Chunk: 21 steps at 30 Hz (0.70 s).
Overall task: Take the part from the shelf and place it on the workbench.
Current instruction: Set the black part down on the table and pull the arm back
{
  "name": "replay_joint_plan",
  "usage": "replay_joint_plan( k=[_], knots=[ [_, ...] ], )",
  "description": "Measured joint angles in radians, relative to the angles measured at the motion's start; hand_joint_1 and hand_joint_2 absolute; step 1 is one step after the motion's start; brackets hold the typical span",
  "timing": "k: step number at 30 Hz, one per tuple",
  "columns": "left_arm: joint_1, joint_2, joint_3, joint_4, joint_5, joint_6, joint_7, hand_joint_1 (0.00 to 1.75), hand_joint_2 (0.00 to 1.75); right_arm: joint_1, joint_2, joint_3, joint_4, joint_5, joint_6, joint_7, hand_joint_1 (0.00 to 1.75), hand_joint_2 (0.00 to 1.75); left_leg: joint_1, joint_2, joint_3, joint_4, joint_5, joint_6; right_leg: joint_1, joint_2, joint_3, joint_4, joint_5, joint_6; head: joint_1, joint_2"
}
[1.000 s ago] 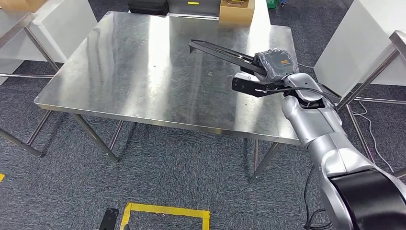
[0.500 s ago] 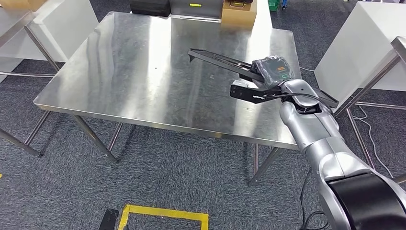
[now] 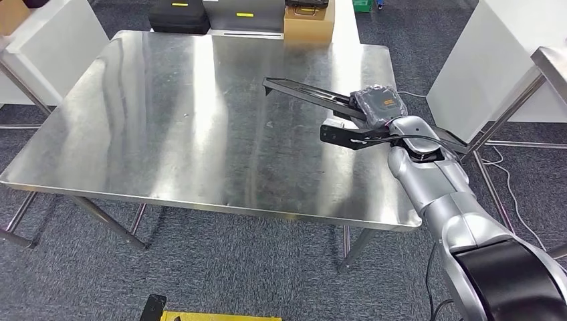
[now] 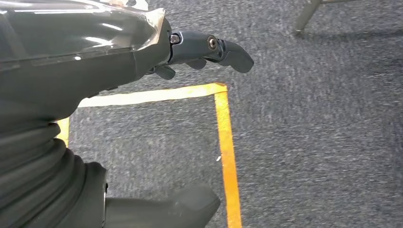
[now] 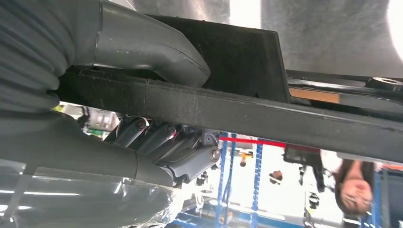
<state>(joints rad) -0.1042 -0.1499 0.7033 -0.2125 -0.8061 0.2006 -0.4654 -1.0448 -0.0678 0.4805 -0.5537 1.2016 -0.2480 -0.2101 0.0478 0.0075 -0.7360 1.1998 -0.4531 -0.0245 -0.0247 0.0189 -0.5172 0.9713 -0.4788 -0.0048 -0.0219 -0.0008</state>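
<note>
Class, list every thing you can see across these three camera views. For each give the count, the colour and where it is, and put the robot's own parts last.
workbench: one, bare steel, centre of head view
part: one, long and black, held above the workbench's right side
black cases: two, beyond the workbench's far edge
cardboard box: one, brown, beyond the far edge
white panels: two, on either side of the workbench
tape: yellow lines on grey carpet, under the left hand
right hand: one, dark grey, grips the part
left hand: one, dark grey, hangs over the floor, holds nothing
</note>
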Motion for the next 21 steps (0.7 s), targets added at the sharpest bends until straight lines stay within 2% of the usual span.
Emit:
replay_joint_plan(
  k=[1,2,3,5,7,9,11,12,13,14,15,16,17,18,19,20,21],
  knots=[
    [0.002,0.001,0.000,0.001,0.000,0.000,0.000,0.00,1.75,0.003,0.001,0.000,0.001,0.000,0.000,0.000,1.75,1.75,-0.001,0.000,0.009,-0.065,0.058,0.004,0.001,0.002,0.015,-0.001,-0.015,0.006,0.000,0.000],
    [0.004,0.002,0.001,0.002,0.000,0.000,0.000,0.00,1.75,0.003,0.001,0.000,0.003,-0.001,0.000,-0.001,1.75,1.75,-0.004,-0.001,0.025,-0.122,0.094,0.008,0.005,0.004,0.028,-0.003,-0.029,0.014,0.001,0.000],
    [0.004,0.002,0.001,0.003,0.000,0.000,0.001,0.00,1.75,0.002,0.003,0.000,0.004,-0.002,0.000,-0.004,1.75,1.75,-0.008,-0.003,0.042,-0.162,0.103,0.013,0.009,0.005,0.038,-0.005,-0.039,0.023,0.001,0.000],
    [0.003,0.001,0.002,0.004,0.000,0.000,0.001,0.00,1.75,0.001,0.007,0.000,0.007,-0.006,0.000,-0.014,1.75,1.75,-0.017,-0.006,0.066,-0.189,0.074,0.029,0.018,0.007,0.049,-0.009,-0.045,0.040,0.001,0.000],
    [0.002,0.001,0.003,0.003,0.000,0.001,0.001,0.00,1.75,0.003,0.012,0.000,0.008,-0.010,-0.001,-0.024,1.75,1.75,-0.020,-0.009,0.088,-0.206,0.057,0.048,0.015,0.002,0.038,0.023,-0.034,0.052,0.003,0.000],
    [0.002,0.001,0.005,0.003,0.002,0.001,-0.007,0.00,1.75,0.014,0.021,0.001,0.012,-0.014,-0.001,-0.037,1.75,1.75,-0.021,-0.013,0.121,-0.225,0.049,0.060,0.013,-0.005,-0.018,0.128,-0.033,0.054,0.005,0.000],
    [0.004,0.000,0.009,0.003,0.008,0.001,-0.029,0.00,1.75,0.040,0.034,0.005,0.022,-0.009,0.000,-0.051,1.75,1.75,-0.023,-0.018,0.158,-0.245,0.038,0.067,0.014,-0.007,-0.098,0.253,-0.074,0.043,0.008,0.000],
    [0.005,-0.001,0.011,0.003,0.011,0.008,-0.044,0.00,1.75,0.052,0.043,0.010,0.027,-0.003,0.001,-0.057,1.75,1.75,-0.026,-0.022,0.176,-0.252,0.030,0.070,0.015,-0.007,-0.132,0.288,-0.100,0.038,0.008,0.000],
    [0.005,-0.003,0.012,0.003,0.013,0.025,-0.057,0.00,1.75,0.061,0.051,0.015,0.031,0.002,0.001,-0.061,1.75,1.75,-0.029,-0.025,0.191,-0.256,0.021,0.071,0.017,-0.007,-0.157,0.294,-0.115,0.037,0.009,0.000],
    [0.005,-0.006,0.013,0.003,0.012,0.052,-0.068,0.00,1.75,0.064,0.060,0.021,0.034,0.005,0.001,-0.066,1.75,1.75,-0.033,-0.028,0.205,-0.258,0.011,0.072,0.020,-0.007,-0.169,0.268,-0.108,0.040,0.009,0.000],
    [0.003,-0.011,0.013,0.003,0.010,0.087,-0.076,0.00,1.75,0.063,0.070,0.028,0.035,0.008,0.002,-0.072,1.75,1.75,-0.039,-0.030,0.218,-0.258,0.001,0.073,0.024,-0.007,-0.170,0.211,-0.072,0.046,0.008,0.000],
    [0.001,-0.017,0.014,0.003,0.006,0.121,-0.081,0.00,1.75,0.060,0.079,0.035,0.035,0.009,0.002,-0.080,1.75,1.75,-0.043,-0.030,0.230,-0.259,-0.009,0.074,0.030,-0.008,-0.163,0.136,-0.010,0.052,0.008,0.000],
    [-0.002,-0.024,0.014,0.004,0.003,0.149,-0.083,0.00,1.75,0.058,0.089,0.042,0.036,0.009,0.002,-0.089,1.75,1.75,-0.048,-0.031,0.240,-0.257,-0.019,0.073,0.037,-0.008,-0.157,0.059,0.057,0.052,0.006,0.000],
    [-0.006,-0.031,0.014,0.004,0.000,0.169,-0.083,0.00,1.75,0.057,0.100,0.051,0.036,0.009,0.001,-0.098,1.75,1.75,-0.051,-0.032,0.247,-0.257,-0.029,0.070,0.044,-0.007,-0.149,0.002,0.111,0.044,0.006,0.000],
    [-0.009,-0.038,0.014,0.004,-0.005,0.182,-0.083,0.00,1.75,0.056,0.112,0.059,0.037,0.009,0.001,-0.106,1.75,1.75,-0.051,-0.034,0.253,-0.256,-0.037,0.066,0.052,-0.006,-0.145,-0.030,0.145,0.030,0.006,0.000],
    [-0.012,-0.043,0.013,0.005,-0.008,0.194,-0.086,0.00,1.75,0.056,0.126,0.068,0.038,0.008,0.001,-0.113,1.75,1.75,-0.052,-0.034,0.259,-0.252,-0.041,0.062,0.057,-0.004,-0.141,-0.041,0.153,0.012,0.006,0.000],
    [-0.015,-0.047,0.013,0.004,-0.013,0.206,-0.090,0.00,1.75,0.055,0.142,0.076,0.037,0.007,0.000,-0.119,1.75,1.75,-0.052,-0.034,0.263,-0.250,-0.045,0.057,0.054,-0.004,-0.130,-0.041,0.150,-0.004,0.008,0.000]
  ],
)
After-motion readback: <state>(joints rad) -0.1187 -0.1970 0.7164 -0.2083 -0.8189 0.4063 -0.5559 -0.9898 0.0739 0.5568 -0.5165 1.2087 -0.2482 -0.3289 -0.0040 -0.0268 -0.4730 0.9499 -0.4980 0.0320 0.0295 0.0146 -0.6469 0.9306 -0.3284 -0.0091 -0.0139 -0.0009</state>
